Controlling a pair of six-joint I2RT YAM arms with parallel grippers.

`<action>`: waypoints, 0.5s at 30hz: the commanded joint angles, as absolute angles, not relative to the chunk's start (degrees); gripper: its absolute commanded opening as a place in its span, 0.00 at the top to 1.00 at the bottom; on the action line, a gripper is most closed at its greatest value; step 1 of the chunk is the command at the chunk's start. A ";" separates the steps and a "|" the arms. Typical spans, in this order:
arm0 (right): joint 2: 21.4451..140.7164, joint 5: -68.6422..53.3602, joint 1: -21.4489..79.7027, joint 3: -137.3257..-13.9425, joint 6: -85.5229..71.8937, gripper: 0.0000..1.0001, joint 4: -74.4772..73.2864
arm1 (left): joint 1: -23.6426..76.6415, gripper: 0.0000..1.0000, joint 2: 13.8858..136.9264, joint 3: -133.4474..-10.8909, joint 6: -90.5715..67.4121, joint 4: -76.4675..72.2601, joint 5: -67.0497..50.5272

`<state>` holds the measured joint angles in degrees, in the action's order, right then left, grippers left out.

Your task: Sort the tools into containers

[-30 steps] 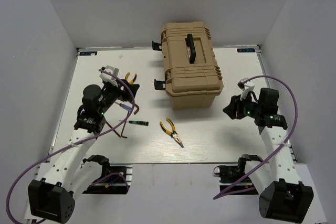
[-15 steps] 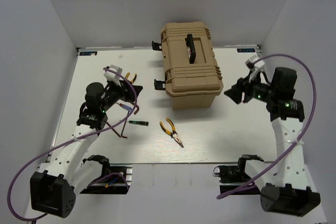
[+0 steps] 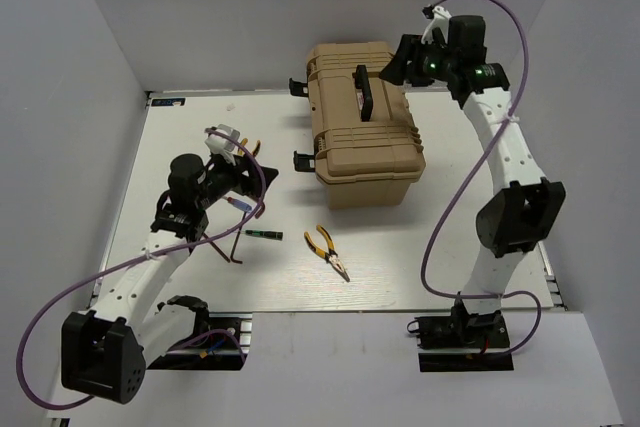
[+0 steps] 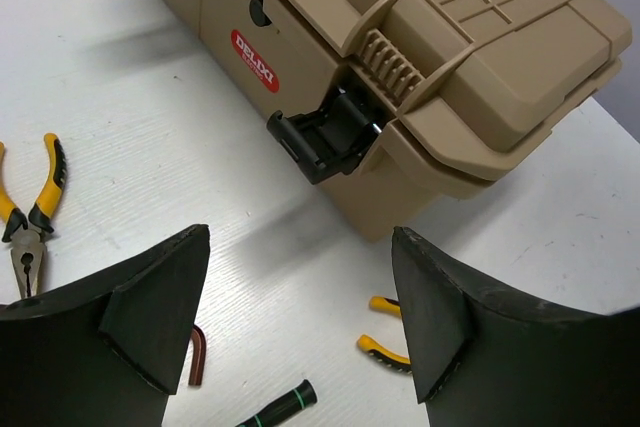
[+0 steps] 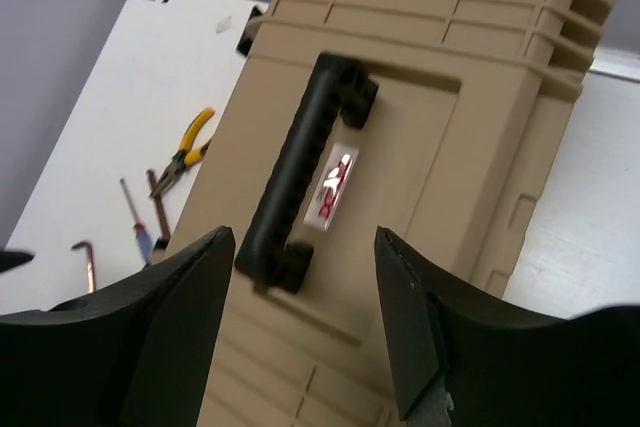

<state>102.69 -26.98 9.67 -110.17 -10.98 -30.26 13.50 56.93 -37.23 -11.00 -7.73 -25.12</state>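
The closed tan toolbox (image 3: pixel 365 122) stands at the table's back centre, its black handle (image 5: pixel 298 175) on the lid. My right gripper (image 3: pixel 390 69) hovers open and empty above the lid's back right (image 5: pixel 305 332). My left gripper (image 3: pixel 258 171) is open and empty (image 4: pixel 300 317), left of the box and facing its black side latch (image 4: pixel 325 137). Yellow-and-black pliers (image 3: pixel 327 251) lie in front of the box; a second pair (image 3: pixel 248 147) lies behind the left gripper. A black-green stick tool (image 3: pixel 263 234), reddish hex keys (image 3: pixel 231 248) and a small screwdriver (image 5: pixel 133 217) lie on the left.
White walls close in the table on the left, back and right. The toolbox has black latches on its left side (image 3: pixel 303 160) and back left corner (image 3: pixel 297 86). A purple cable (image 3: pixel 455 197) loops off the raised right arm. No other container shows.
My right arm has swung up and back from the right of the toolbox to above its lid. The left gripper has edged slightly toward the box. The tools have not moved.
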 commanded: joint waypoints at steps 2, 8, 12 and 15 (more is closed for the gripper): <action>106.43 -17.06 13.09 -118.65 -15.91 0.33 -28.39 | 13.27 0.16 57.04 -38.94 -9.49 -6.95 -25.93; 112.06 -10.64 16.08 -121.11 -14.42 0.33 -29.00 | 13.27 0.16 58.62 -39.46 -8.96 -6.94 -25.93; 113.99 -9.32 18.10 -121.99 -14.24 0.33 -28.74 | 13.27 0.16 59.15 -39.46 -8.96 -6.42 -25.93; 115.31 -7.48 19.86 -122.26 -12.92 0.33 -28.74 | 13.27 0.16 59.15 -39.46 -8.44 -6.42 -25.93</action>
